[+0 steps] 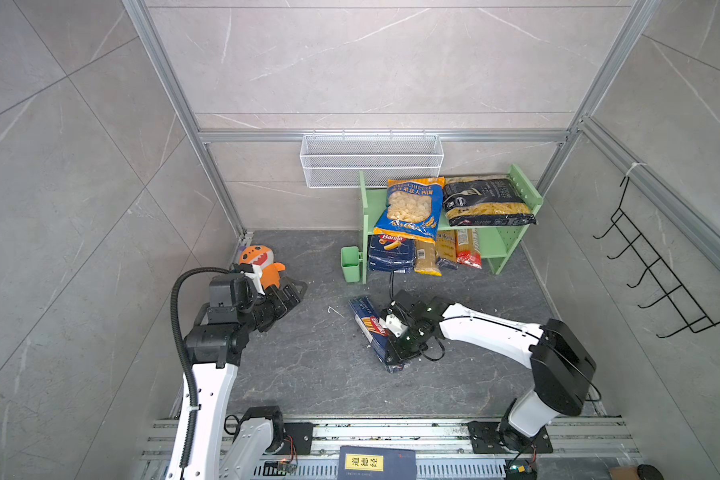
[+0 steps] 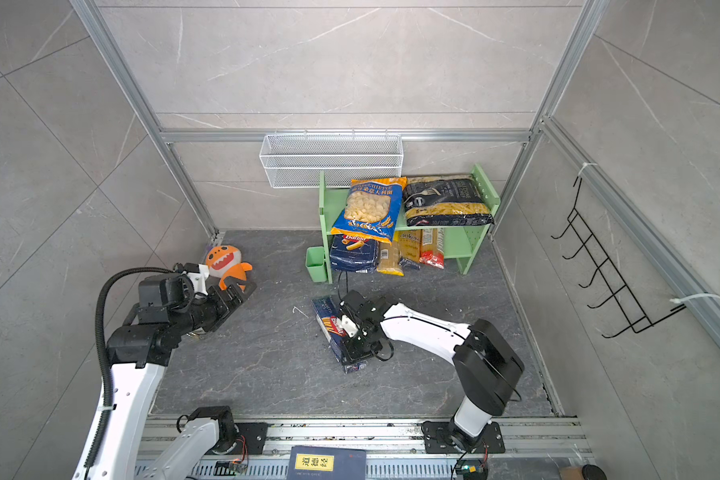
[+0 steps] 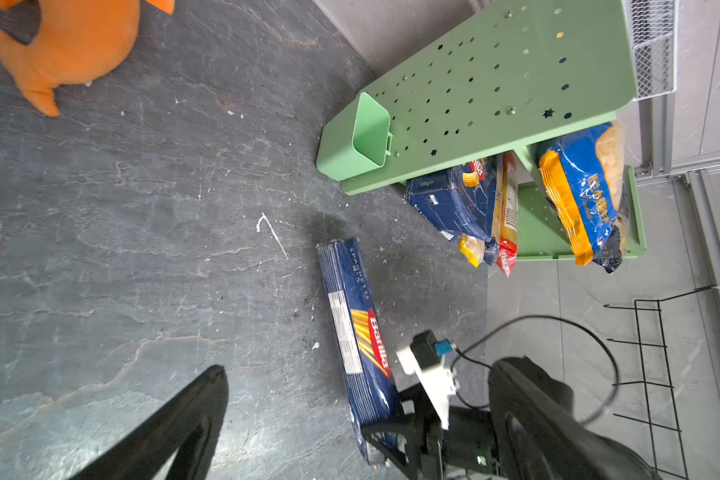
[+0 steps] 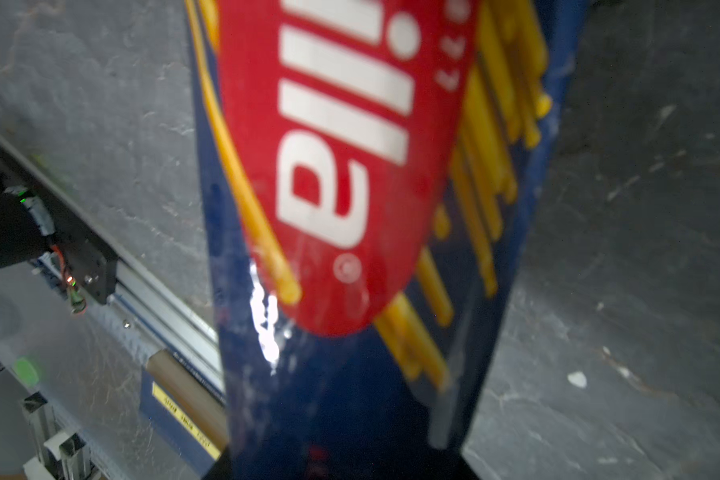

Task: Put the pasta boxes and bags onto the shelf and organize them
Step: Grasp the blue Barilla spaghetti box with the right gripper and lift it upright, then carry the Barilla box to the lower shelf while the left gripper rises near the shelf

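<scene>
One spaghetti box (image 1: 366, 316) slanted upper-left to lower-right, below the shelf (image 1: 524, 187); my right claw (image 1: 391, 353) clamped its lower end, left claw (image 1: 294, 291) open.

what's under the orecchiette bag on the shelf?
The orecchiette bag overhangs the top tier of the shelf. Below it, on the lower tier: Barilla rigatoni box and a yellow spaghetti pack. Their rear ends are covered by bag and tier.
</scene>
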